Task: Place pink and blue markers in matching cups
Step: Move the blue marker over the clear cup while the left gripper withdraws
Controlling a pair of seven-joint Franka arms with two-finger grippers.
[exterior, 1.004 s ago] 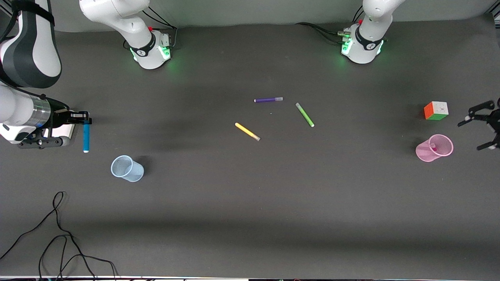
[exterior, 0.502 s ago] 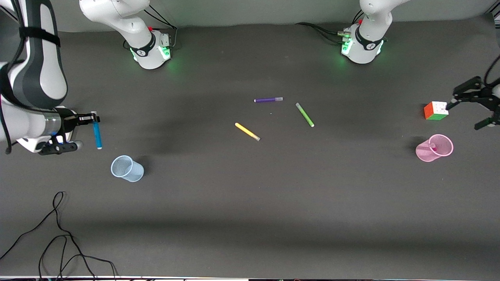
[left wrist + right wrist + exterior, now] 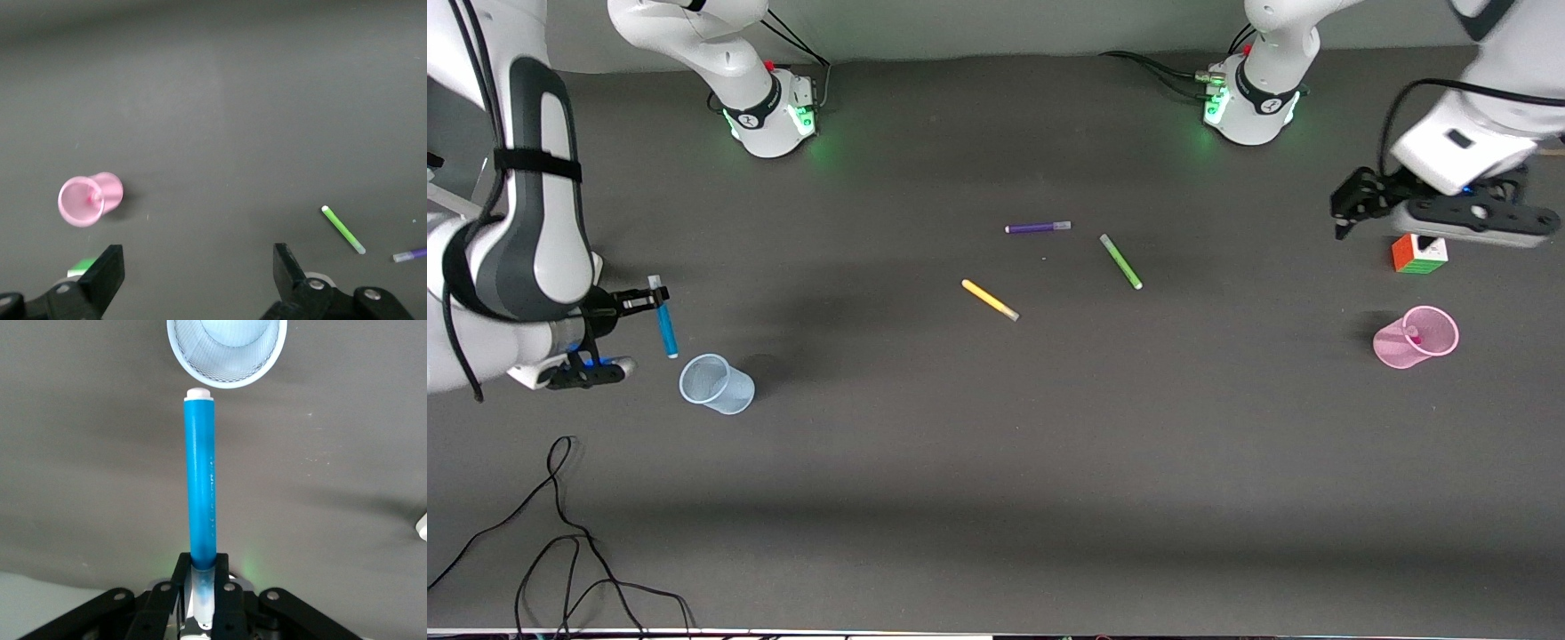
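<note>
Your right gripper [image 3: 649, 300] is clamped on the capped end of the blue marker [image 3: 666, 329], which hangs tip-down over the bench [image 3: 996, 462] just beside the blue cup [image 3: 716, 384], at the right arm's end. Holding it by the cap leaves the whole barrel free to drop in, and in the right wrist view the marker's tip [image 3: 199, 393] sits just short of the cup's rim [image 3: 227, 383], so you likely need a small shift before letting go. The pink cup [image 3: 1416, 337] stands at the left arm's end with the pink marker [image 3: 1412, 334] already inside. Your left gripper [image 3: 1352, 209] hangs with its jaws wide and empty over the bench near the puzzle cube [image 3: 1419, 252], out of the way. The purple [image 3: 1038, 228], green [image 3: 1120, 261] and yellow [image 3: 990, 300] pens lie mid-bench, untouched.
</note>
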